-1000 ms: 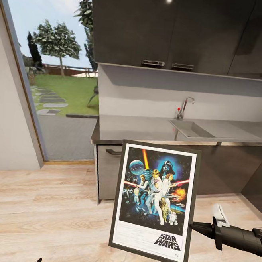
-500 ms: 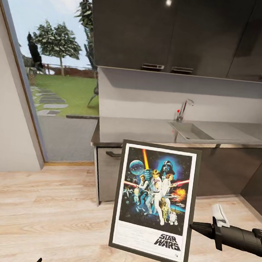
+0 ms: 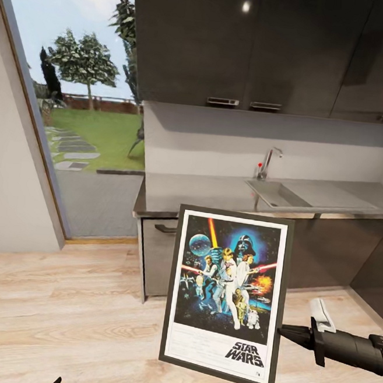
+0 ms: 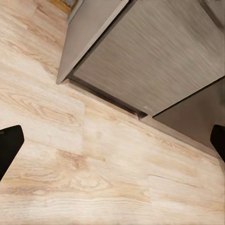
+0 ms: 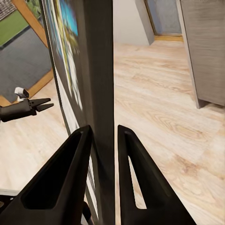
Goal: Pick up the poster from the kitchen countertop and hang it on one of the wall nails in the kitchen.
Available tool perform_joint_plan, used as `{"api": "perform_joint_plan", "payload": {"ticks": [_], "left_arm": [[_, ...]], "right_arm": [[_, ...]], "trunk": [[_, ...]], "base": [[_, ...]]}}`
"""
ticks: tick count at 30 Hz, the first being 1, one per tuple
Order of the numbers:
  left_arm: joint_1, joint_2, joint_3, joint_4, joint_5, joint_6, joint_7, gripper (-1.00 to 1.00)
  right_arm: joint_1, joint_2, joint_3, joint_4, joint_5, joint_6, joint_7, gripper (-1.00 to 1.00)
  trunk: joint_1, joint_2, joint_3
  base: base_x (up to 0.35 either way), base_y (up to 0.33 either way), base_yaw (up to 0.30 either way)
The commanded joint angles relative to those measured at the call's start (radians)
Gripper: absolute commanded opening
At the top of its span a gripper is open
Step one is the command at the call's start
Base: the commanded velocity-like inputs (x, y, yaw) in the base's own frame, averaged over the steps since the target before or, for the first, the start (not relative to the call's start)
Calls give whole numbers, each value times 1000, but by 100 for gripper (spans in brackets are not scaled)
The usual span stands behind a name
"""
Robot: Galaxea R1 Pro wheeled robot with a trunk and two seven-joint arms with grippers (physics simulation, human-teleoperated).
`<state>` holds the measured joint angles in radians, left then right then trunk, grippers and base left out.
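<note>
Between the two dark fingers of the right gripper point(image 5: 104, 140) sits the edge of the poster point(image 3: 226, 294), and the jaws are pressed narrow on its thin black frame. From the head view, the poster stands upright in the air above the wooden floor point(image 3: 57, 313), in front of the dark cabinet fronts point(image 3: 326, 251), with its printed face turned toward the camera. The gripper comes from the right side and meets the poster at the lower part of its right edge point(image 3: 286, 333). From the right wrist view, the poster point(image 5: 93, 84) is seen almost edge-on, rising straight up from the fingers.

The kitchen countertop point(image 3: 203, 192) lies behind the poster and higher in the picture, well apart from it. Its inset sink point(image 3: 279, 193) and the chrome tap point(image 3: 269, 161) are toward the right part of the worktop. Dark upper cabinets point(image 3: 258, 45) hang above it.

The left gripper point(image 4: 112, 150) is opened wide over the wooden floor, its two fingertips point(image 4: 9, 145) at opposite borders of the left wrist view, with nothing between them. It is well away from the bottom corner of a cabinet front point(image 4: 154, 51).
</note>
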<state>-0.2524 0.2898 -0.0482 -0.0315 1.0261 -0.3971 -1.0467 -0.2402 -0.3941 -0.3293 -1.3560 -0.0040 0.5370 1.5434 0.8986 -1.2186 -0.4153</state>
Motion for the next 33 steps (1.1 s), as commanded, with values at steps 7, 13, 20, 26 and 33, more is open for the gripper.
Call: {"api": "perform_joint_plan", "payload": {"ticks": [7,13,20,26,33], "left_arm": [[-1,0,-6,1,5,-5,-1,100],[-1,0,-6,1,5,-5,-1,100],[-1,0,-6,1,5,-5,-1,100],[-1,0,-6,1,5,-5,-1,100],[-1,0,-6,1,5,-4,-1,100]], "right_arm": [[-1,0,-1,0,-1,12,4,-100],[-1,0,-1,0,0,12,4,-100],[-1,0,-1,0,-1,12,4,-100],[-1,0,0,0,-1,12,4,-100],[-1,0,0,0,-1,12,4,-100]], "trunk": [[-27,49,21],[-50,91,40],[-77,140,62],[-100,182,80],[-127,231,102]], "base": [[0,0,0],[0,0,0],[0,0,0],[0,0,0],[0,0,0]]}}
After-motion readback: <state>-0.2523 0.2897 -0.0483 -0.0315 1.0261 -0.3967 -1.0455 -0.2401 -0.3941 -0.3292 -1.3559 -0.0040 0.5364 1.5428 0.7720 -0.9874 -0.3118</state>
